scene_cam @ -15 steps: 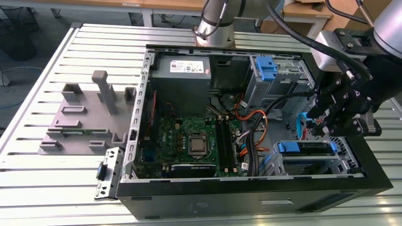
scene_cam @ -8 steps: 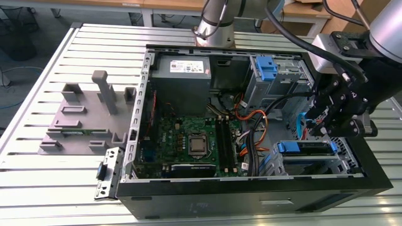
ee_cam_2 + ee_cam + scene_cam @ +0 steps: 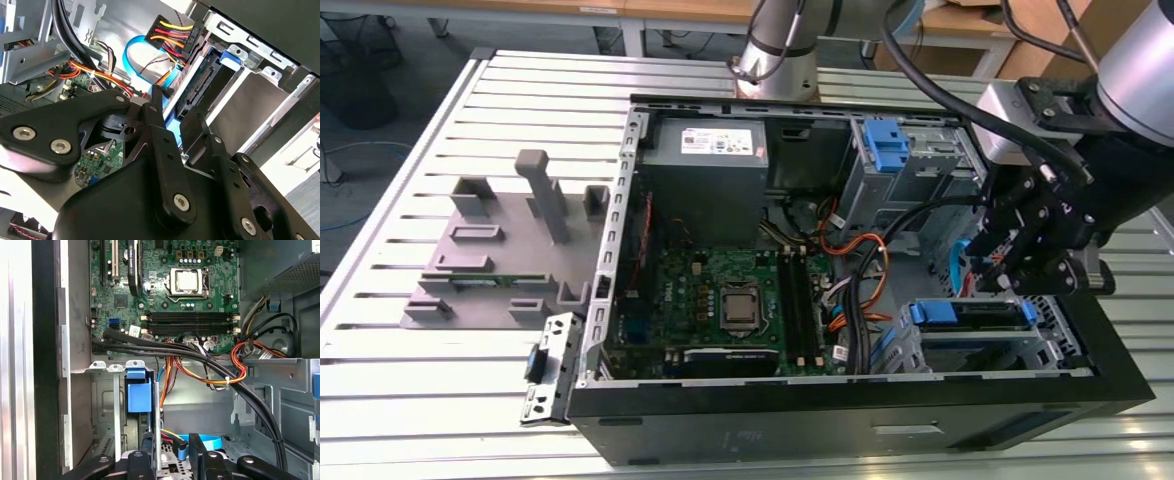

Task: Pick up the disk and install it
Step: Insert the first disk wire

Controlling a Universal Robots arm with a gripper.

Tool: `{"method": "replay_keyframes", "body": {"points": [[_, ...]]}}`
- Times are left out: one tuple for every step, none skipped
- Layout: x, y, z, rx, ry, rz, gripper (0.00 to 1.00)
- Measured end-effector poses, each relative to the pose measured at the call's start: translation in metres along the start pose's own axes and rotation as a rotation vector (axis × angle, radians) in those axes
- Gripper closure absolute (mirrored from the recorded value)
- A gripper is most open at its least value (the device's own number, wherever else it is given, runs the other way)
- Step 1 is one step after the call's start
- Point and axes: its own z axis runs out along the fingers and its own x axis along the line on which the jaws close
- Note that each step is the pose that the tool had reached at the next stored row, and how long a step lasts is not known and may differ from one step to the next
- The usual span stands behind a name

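The disk (image 3: 983, 314) stands on edge in the drive cage at the case's front corner, on the exterior view's right, with a blue plastic piece (image 3: 931, 313) at one end. In the second wrist view the disk (image 3: 201, 87) shows its connector end beside the blue rail (image 3: 233, 54). My gripper (image 3: 1007, 285) hangs just above that cage. Its black fingers (image 3: 158, 112) stand apart, open, with cables and the cage edge seen through the gap. In the first wrist view the gripper (image 3: 171, 452) sits close behind the blue latch (image 3: 138, 392).
The open computer case (image 3: 854, 415) lies on a slatted metal table (image 3: 427, 400). Inside are the motherboard (image 3: 720, 290), a grey power supply box (image 3: 707, 165), an upper bay with a blue latch (image 3: 887, 140) and bundled cables (image 3: 861, 265). A grey fixture (image 3: 494, 250) stands on the exterior view's left.
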Motion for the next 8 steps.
{"method": "replay_keyframes", "body": {"points": [[-0.0001,-0.0006,0.0004,0.0,-0.0002,0.0,0.58],[-0.0001,-0.0013,0.0007,0.0,-0.0002,0.0,0.58],[-0.0002,-0.0019,0.0009,0.0,-0.0001,0.0,0.58],[-0.0002,-0.0022,0.0012,0.0,-0.0002,0.0,0.58],[-0.0002,-0.0024,0.0014,0.0,-0.0002,0.0,0.58],[0.0,-0.0026,0.0017,0.0,-0.0003,0.0,0.58],[0.0002,-0.0029,0.002,0.0,-0.0005,0.0,0.58],[0.0005,-0.003,0.0022,0.0,-0.0003,0.001,0.58]]}}
